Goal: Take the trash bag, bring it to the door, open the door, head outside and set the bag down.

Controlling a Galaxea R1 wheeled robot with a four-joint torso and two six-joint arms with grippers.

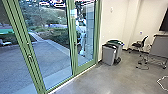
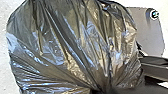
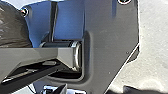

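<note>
Trash bag (image 2: 72,47) bulges dark, glossy, creases converging — either tool's opening or hold I cannot tell.

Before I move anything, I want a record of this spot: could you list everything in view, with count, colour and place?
Trash bag: one, dark and shiny, close to the left wrist camera, beside the robot's base
Glass door panels: at least two, in green frames, left and centre of the head view
Trash bins: two, gray, one black-topped, one green-lidded, by the wall
Office chair: one, black, right of the bins
Desk: one, gray, far right
Cable: one, white, floor at right
Paved yard: one, gray, beyond the glass
Pale upright shape: one, behind the glass; cannot tell what
Base plate: one, dark, right wrist view
Jointed bar: one, gray, beside the plate
</note>
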